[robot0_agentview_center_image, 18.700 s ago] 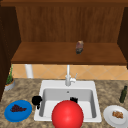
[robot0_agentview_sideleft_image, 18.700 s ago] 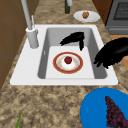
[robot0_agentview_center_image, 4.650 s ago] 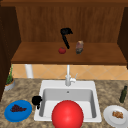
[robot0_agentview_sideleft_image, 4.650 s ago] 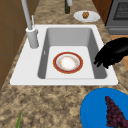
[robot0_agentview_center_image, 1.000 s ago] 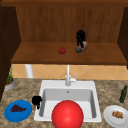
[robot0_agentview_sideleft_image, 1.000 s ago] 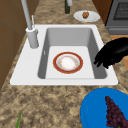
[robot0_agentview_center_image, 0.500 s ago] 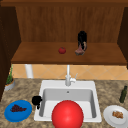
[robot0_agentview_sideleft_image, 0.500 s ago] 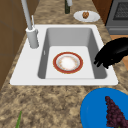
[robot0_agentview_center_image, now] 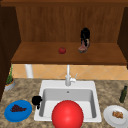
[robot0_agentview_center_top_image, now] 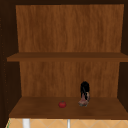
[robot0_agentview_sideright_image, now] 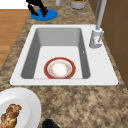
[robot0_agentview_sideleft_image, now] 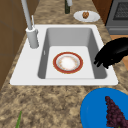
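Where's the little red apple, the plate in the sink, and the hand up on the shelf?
red apple [robot0_agentview_center_image: 62, 50], front view, its middle.
plate [robot0_agentview_sideleft_image: 67, 62], left side view, its pale centre.
right hand [robot0_agentview_center_image: 85, 35], front view, its back.

From the front, a big red ball [robot0_agentview_center_image: 67, 114] blocks the sink's [robot0_agentview_center_image: 47, 85] floor and runs off the bottom edge. On the shelf [robot0_agentview_center_image: 40, 55], the right hand [robot0_agentview_center_image: 85, 37] covers the top of a pinkish thing [robot0_agentview_center_image: 82, 49], too blurred to identify. Whether it grips it, I can't tell.
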Robot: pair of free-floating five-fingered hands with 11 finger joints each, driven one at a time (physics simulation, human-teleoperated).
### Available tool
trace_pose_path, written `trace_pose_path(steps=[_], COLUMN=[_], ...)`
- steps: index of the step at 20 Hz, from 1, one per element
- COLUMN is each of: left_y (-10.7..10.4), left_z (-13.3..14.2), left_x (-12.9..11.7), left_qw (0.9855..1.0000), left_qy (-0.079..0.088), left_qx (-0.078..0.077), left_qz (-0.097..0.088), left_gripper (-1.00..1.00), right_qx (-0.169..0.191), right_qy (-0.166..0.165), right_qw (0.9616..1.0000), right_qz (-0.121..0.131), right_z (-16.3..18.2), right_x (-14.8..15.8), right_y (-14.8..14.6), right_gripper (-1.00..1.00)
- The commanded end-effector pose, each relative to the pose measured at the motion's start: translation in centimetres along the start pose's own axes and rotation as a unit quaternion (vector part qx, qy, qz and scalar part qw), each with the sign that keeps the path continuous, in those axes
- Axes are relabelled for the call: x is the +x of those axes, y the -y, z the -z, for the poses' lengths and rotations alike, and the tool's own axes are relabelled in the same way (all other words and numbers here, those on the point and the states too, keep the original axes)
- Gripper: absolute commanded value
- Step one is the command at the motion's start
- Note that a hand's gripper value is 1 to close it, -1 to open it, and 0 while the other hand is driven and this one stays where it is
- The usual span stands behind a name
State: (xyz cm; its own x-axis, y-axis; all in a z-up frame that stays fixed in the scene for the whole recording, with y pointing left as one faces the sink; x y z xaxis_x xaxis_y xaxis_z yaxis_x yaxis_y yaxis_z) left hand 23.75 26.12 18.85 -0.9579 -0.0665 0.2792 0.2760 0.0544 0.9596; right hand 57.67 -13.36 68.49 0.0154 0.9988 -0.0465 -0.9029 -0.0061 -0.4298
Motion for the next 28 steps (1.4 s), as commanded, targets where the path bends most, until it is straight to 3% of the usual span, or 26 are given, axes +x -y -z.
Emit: trace_pose_path(steps=[1,14,17,28], left_y=[0.0,0.0,0.0,0.0], left_z=[0.0,0.0,0.0,0.0], left_x=[0.0,0.0,0.0,0.0], left_qw=[1.0,1.0,1.0,1.0], left_qy=[0.0,0.0,0.0,0.0], left_qx=[0.0,0.0,0.0,0.0], left_qz=[0.0,0.0,0.0,0.0], left_gripper=[0.0,0.0,0.0,0.0], right_qx=[0.016,-0.021,-0.02,-0.013], right_qy=[0.032,0.031,0.018,0.022], right_qw=[0.9992,0.9991,0.9996,0.9996], right_qz=[0.019,0.017,0.01,0.013], right_z=[-2.4,-8.7,-9.0,-8.9], right_x=[-0.1,1.5,1.7,3.7], right_y=[-0.6,-8.5,-11.1,-21.1], right_gripper=[1.0,1.0,1.0,1.0])
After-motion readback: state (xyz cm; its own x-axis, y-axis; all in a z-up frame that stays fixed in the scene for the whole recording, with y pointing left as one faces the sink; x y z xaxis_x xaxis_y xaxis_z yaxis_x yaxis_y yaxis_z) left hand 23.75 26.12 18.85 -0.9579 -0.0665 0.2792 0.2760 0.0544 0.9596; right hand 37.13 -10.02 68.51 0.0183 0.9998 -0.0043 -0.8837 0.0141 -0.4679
